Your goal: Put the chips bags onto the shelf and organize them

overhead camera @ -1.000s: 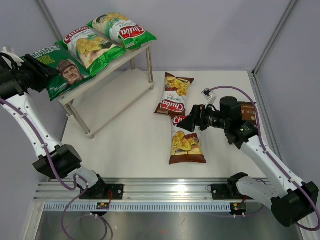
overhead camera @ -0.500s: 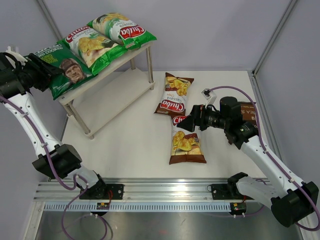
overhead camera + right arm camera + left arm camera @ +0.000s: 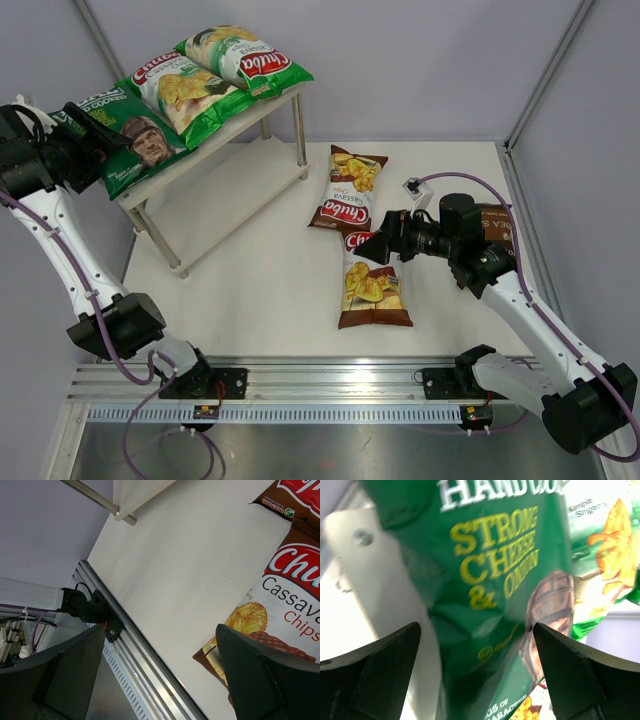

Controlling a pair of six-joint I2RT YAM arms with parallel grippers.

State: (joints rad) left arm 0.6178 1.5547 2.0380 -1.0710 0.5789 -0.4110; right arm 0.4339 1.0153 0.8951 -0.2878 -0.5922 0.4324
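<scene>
The shelf (image 3: 235, 185) stands at the back left. On its top board lie two green-white chips bags (image 3: 185, 95) (image 3: 245, 60) and a dark green bag with a man's face (image 3: 135, 145). My left gripper (image 3: 90, 150) is open at that bag's left end. In the left wrist view the dark green bag (image 3: 500, 580) lies between the wide-apart fingers of the left gripper (image 3: 477, 680), over the pale board (image 3: 375, 580). Two brown bags (image 3: 350, 190) (image 3: 372, 285) lie on the table. My right gripper (image 3: 385, 245) hangs open beside the nearer brown bag (image 3: 280, 615), holding nothing.
A dark brown bag (image 3: 497, 228) lies partly hidden under the right arm. The aluminium rail (image 3: 330, 385) runs along the near edge, and grey walls enclose the table. A shelf leg (image 3: 97, 500) shows in the right wrist view.
The left gripper has pushed the dark green bag further onto the top board and then opened, letting it go. The right arm has not moved.
</scene>
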